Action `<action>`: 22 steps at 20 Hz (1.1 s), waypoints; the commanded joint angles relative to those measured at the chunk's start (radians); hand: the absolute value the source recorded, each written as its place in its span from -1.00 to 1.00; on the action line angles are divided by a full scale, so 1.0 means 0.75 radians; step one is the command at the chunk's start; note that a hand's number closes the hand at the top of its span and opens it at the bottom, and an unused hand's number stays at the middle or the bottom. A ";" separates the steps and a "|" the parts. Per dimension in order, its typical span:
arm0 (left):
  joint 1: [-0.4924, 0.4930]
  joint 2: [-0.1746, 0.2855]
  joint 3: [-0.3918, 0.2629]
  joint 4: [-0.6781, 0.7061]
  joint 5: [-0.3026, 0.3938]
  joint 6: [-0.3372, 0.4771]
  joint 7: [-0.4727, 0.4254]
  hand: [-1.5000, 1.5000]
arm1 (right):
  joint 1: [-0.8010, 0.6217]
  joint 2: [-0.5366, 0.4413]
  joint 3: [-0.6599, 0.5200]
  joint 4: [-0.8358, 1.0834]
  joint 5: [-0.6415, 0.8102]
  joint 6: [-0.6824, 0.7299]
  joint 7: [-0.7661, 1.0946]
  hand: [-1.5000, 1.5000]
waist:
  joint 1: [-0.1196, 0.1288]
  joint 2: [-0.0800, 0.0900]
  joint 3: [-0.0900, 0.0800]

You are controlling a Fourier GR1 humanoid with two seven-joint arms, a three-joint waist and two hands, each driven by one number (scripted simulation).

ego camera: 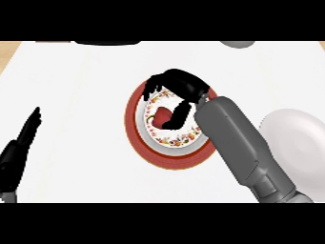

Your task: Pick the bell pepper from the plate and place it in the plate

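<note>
Right hand (182, 89) open by bell pepper (162, 116), thumb overlapping it | probably light, stiff, waxy-slick | best held across broad sides

Right hand (179, 86) open by bell pepper (163, 116), left hand (17, 152) open

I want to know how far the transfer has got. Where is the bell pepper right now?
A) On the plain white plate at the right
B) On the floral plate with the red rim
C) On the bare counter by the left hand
B: the red bell pepper lies on the floral plate, partly under the right hand; the white plate sits apart at the right.
</note>
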 commanded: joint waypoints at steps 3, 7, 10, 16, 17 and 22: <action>0.015 0.004 0.040 0.026 0.016 -0.029 -0.049 0.00 | -0.022 0.017 -0.031 0.110 -0.113 -0.074 -0.045 -1.00 | 0.003 0.001 0.000; -0.054 0.053 0.071 0.057 0.044 -0.073 -0.008 0.00 | -0.022 0.017 -0.110 0.037 -0.347 -0.107 -0.010 -1.00 | 0.003 0.001 0.001; -0.010 -0.010 0.034 0.043 -0.008 -0.002 -0.045 0.00 | -0.098 0.017 -0.296 0.065 -0.423 -0.162 0.047 -1.00 | 0.000 0.002 0.000; 0.015 -0.020 0.025 0.011 0.009 -0.034 -0.035 0.00 | -0.142 -0.135 -0.512 0.278 -0.568 -0.059 -0.029 -1.00 | 0.017 0.011 0.001; 0.079 -0.013 0.024 -0.039 0.001 -0.031 -0.062 0.00 | -0.132 -0.210 -0.568 0.282 -0.640 0.054 -0.042 -1.00 | 0.024 0.010 0.002; -0.008 -0.059 -0.023 -0.017 -0.042 0.001 -0.013 0.00 | -0.143 -0.388 -0.651 0.482 -0.672 0.205 -0.279 -1.00 | 0.030 0.020 0.002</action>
